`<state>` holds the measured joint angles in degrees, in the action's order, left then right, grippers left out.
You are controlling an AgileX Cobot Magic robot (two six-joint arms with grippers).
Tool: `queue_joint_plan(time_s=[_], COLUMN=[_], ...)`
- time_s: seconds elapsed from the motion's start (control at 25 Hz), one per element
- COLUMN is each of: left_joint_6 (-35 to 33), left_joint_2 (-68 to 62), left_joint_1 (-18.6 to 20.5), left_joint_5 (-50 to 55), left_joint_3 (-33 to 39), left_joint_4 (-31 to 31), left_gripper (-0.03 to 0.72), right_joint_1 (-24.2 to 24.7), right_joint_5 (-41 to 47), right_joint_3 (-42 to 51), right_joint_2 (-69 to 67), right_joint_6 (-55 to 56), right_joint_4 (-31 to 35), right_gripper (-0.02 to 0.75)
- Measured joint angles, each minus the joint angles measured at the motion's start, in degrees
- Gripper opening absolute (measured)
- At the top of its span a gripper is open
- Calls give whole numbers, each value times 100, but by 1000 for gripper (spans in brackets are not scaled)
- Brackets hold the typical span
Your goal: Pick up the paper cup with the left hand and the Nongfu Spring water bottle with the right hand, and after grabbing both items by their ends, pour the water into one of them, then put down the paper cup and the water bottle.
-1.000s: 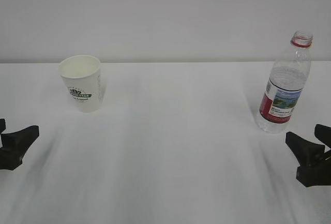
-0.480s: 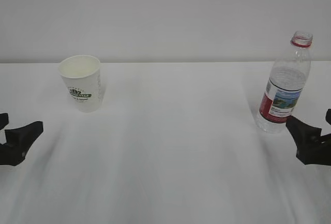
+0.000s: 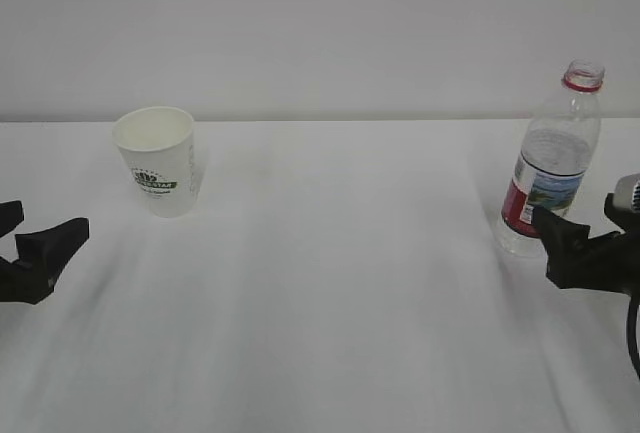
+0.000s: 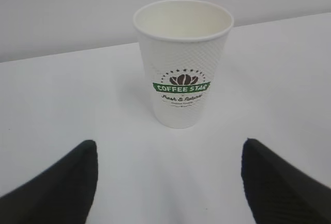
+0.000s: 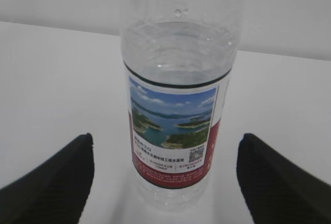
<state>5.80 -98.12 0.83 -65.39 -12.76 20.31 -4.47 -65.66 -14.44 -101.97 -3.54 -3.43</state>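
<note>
Exterior view shows one paper cup (image 3: pixel 157 160) left and one Nongfu Spring water bottle (image 3: pixel 553 161) right, upright on the white table (image 3: pixel 340 283), the bottle partly hidden by the right hand; left hand (image 3: pixel 30 241) and right hand (image 3: pixel 590 225) both spread, empty.

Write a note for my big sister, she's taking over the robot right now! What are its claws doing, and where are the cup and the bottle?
Left tool: open, holding nothing, lined up with the paper cup but short of it.
Right tool: open, holding nothing, its fingers just short of the Nongfu Spring water bottle, not touching.
Cup: upright on the table, left side, looks empty inside.
Bottle: upright on the right side, no cap, water up to just above the label.
Done: both tools brought near their things.
Left: grab both, lift, pour water into the cup, set both down.
</note>
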Motion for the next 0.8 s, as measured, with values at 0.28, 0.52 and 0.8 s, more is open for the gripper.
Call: queue_joint_plan(time_s=[0.28,0.52,0.8], left_joint_6=[0,0,0], left_joint_2=[0,0,0], left_joint_1=[0,0,0], left_joint_5=[0,0,0], left_joint_3=[0,0,0], left_joint_4=[0,0,4], left_gripper=[637,633,627], right_joint_1=[0,0,0], right_joint_5=[0,0,0], right_joint_3=[-381,-659,-928], right_joint_2=[-439,-786,-1045], right_joint_6=[0,195,232], right_joint_4=[4,4,215], right_gripper=[651,647,643])
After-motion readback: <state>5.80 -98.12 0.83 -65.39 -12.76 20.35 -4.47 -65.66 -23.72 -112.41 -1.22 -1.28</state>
